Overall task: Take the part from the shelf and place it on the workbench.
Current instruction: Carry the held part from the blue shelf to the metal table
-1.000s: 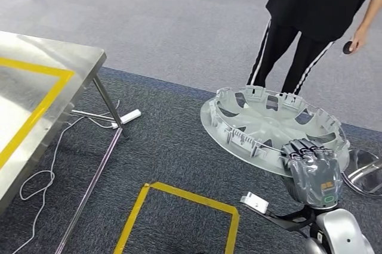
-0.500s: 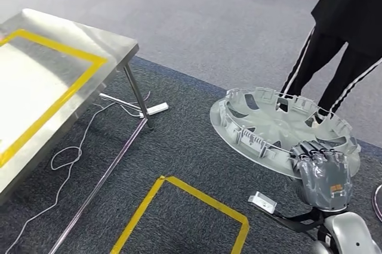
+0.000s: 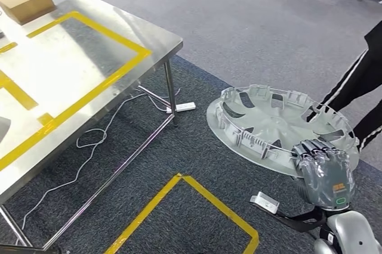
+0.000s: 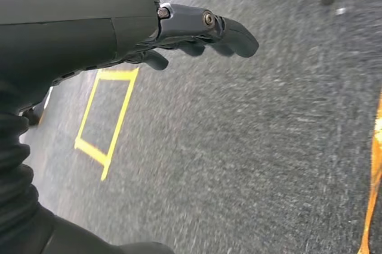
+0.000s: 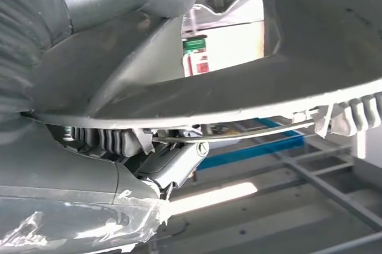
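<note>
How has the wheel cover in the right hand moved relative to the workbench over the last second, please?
Yes: the wheel cover, gripped by the right hand, has come closer to the workbench corner as the robot turns.

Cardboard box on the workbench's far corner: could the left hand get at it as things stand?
Probably not yet. The left hand hangs empty over carpet, and the cardboard box sits at the far corner of the workbench, whose whole top lies between it and the robot.
</note>
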